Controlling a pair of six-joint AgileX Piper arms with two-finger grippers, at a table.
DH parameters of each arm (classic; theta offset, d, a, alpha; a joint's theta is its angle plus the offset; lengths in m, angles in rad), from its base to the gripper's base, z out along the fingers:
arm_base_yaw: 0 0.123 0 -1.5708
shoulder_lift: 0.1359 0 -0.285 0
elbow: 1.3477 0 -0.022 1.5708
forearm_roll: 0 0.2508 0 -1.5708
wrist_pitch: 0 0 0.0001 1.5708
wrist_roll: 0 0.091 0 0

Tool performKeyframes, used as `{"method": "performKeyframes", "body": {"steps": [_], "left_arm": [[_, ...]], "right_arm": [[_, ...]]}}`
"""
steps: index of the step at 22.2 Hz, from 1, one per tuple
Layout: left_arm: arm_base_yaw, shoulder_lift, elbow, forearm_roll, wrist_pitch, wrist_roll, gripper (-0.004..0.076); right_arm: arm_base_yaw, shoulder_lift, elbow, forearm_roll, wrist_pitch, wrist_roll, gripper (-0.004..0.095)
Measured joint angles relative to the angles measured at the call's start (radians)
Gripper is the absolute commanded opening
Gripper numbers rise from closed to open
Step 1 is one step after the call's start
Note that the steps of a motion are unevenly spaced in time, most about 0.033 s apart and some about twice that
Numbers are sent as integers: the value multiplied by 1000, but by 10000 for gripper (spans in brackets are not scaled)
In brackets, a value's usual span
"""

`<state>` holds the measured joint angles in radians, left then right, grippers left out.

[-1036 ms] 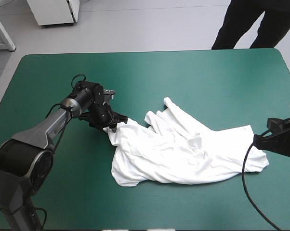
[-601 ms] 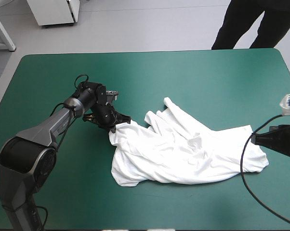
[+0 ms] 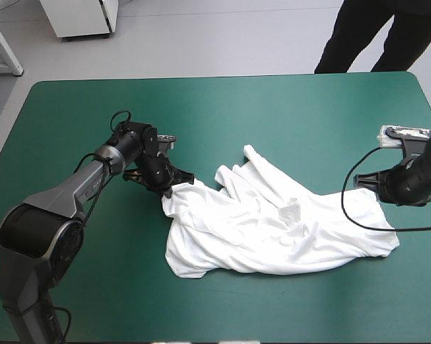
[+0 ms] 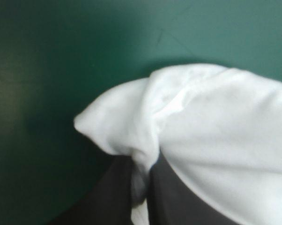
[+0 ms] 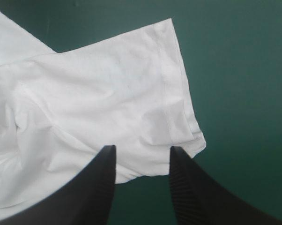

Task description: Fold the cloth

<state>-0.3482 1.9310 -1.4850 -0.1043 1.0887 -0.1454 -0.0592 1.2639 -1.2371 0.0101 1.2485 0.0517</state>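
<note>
right wrist view alone shows right end effector (image 5: pixel 143 150) apart over the t-shirt (image 5: pixel 99 93) sleeve. left end effector (image 4: pixel 141 187) clamps its left corner.

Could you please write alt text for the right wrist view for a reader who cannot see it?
The right tool, open, hangs over a hemmed edge of the white T-shirt, which lies rumpled on the teal-green cover. Its black fingers stand apart, gripping nothing.

We see the T-shirt (image 3: pixel 273 229) on the table (image 3: pixel 223 115), right of the middle, toward the near edge. The left gripper (image 3: pixel 170 189) sits at its left tip, cloth pinched between; the right gripper (image 5: pixel 142 152) hangs above its right end, fingers apart.
</note>
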Motion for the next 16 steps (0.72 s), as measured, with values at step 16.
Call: {"method": "performKeyframes", "body": {"steps": [16], "left_arm": [[0,4,-8,0,8,28,-22]], "right_arm": [[-84,231,182,-47,-203,-4,444]]}}
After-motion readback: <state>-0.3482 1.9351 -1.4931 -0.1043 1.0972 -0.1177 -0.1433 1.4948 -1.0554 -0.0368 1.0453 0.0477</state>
